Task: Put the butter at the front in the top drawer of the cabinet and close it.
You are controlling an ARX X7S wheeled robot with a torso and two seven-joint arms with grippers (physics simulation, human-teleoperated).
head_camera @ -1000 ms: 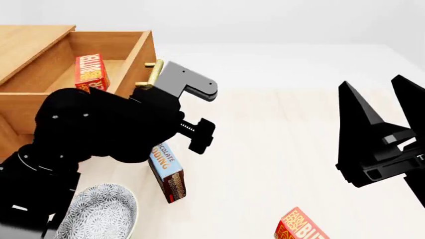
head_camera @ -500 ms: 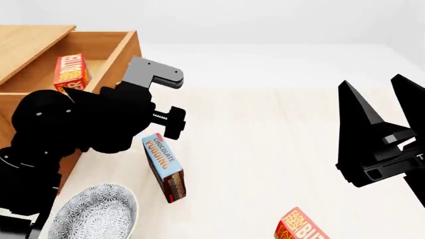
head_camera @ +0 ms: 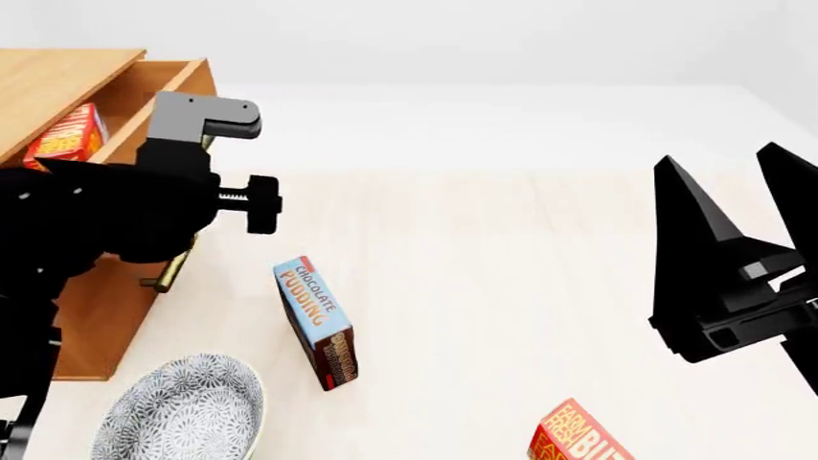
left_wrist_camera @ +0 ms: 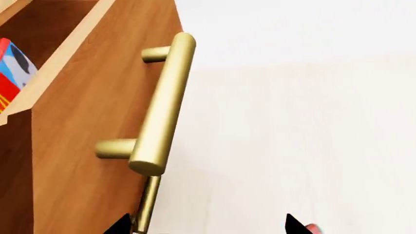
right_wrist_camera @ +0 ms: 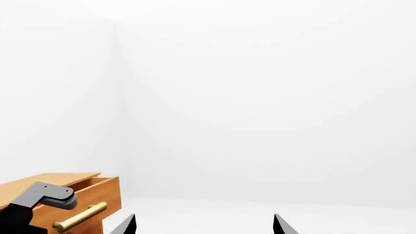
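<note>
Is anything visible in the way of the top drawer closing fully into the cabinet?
Nothing visible blocks it. The butter lies inside the top drawer, below its rim, and the left gripper is in front of the drawer by the handle, not behind it.

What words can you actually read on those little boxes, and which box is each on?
"CHOCOLATE PUDDING": on the blue box lying on the table.
"FARM FRESH BU…": on the red-and-orange carton at the near edge of the head view; the rest is cut off.
The carton in the drawer: lettering too small to read.
</note>
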